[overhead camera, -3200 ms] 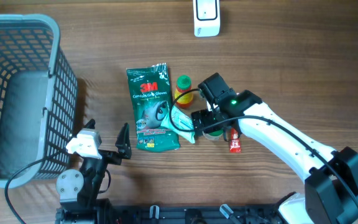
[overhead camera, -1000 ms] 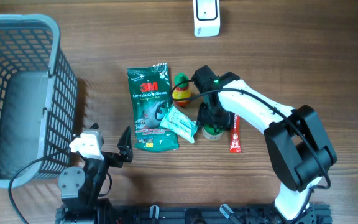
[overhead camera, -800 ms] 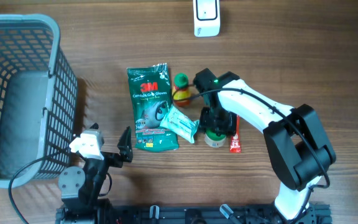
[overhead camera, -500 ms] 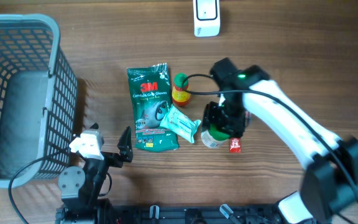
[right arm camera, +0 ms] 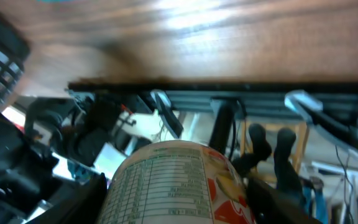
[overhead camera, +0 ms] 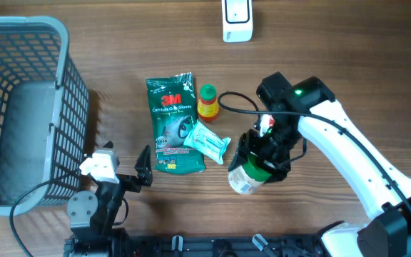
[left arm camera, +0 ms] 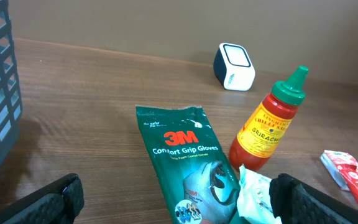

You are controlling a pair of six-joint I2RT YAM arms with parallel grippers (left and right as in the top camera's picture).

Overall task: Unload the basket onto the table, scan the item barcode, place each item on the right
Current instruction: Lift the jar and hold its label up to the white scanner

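Note:
My right gripper (overhead camera: 264, 158) is shut on a round canister (overhead camera: 247, 175) with a green lid end and a white base. It holds the canister tilted above the table, base pointing front-left. In the right wrist view the canister (right arm camera: 178, 182) fills the space between my fingers (right arm camera: 84, 200), its nutrition table facing the camera; no barcode shows. The white barcode scanner (overhead camera: 237, 18) stands at the far edge, well apart from the canister. My left gripper (overhead camera: 143, 168) rests open near the front edge, nothing between its fingertips (left arm camera: 58, 200).
A green 3M gloves pack (overhead camera: 171, 121), a sriracha bottle (overhead camera: 207, 101) and a pale wipes packet (overhead camera: 210, 140) lie mid-table. A red tube (left arm camera: 348, 172) lies right of the bottle. A grey basket (overhead camera: 20, 107) fills the left side. The scanner (left arm camera: 234, 66) shows behind the bottle (left arm camera: 267, 129).
My right gripper has lifted the canister off the table, carried it toward the front edge, and tipped it over. The left arm has not moved.

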